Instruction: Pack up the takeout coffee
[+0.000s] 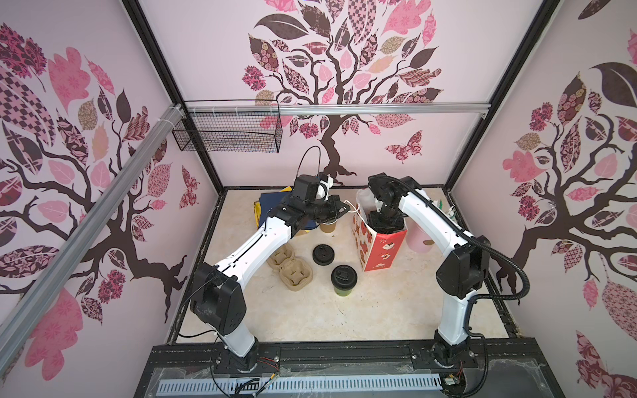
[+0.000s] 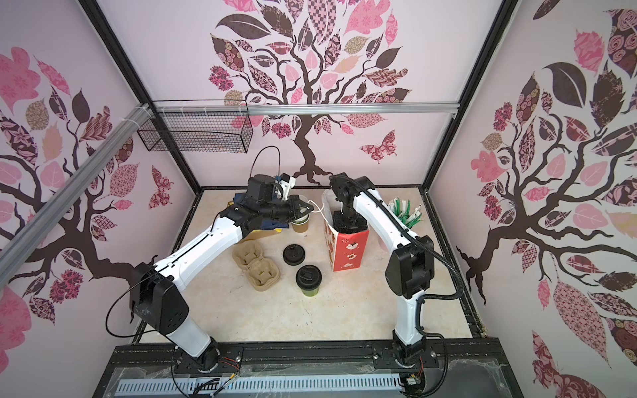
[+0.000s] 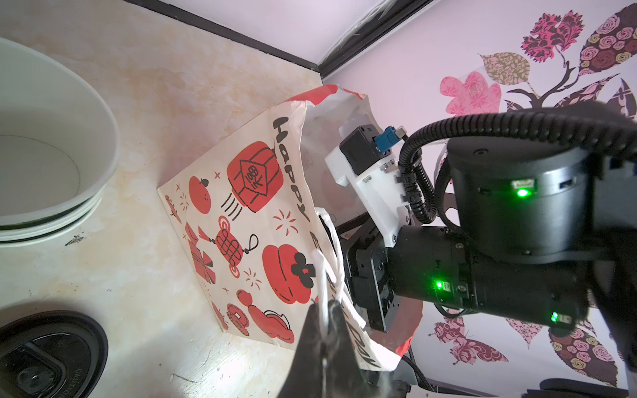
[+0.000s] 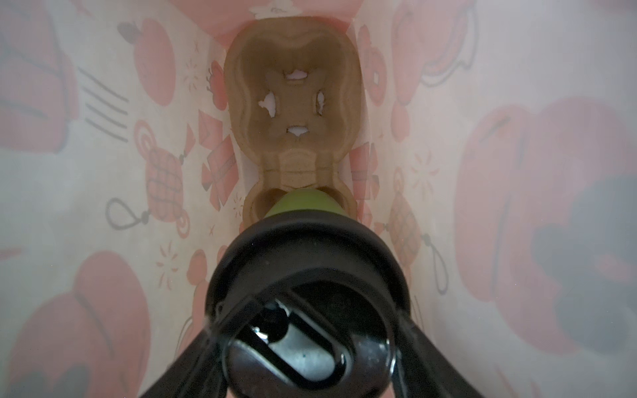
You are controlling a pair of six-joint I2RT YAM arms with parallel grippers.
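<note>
The left arm [image 1: 248, 248] and the right arm [image 1: 427, 210] are built from white shells and black joints. A ribbed black hose [image 3: 517, 119] is strung along the right arm, where small green lights [image 3: 522, 193] are lit.

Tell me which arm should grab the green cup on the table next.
Right, probably. The left gripper is shut on the handle of the bag, holding it open. The right gripper holds the other cup inside it and is free once it lets go; the table cup stands near the bag.
</note>
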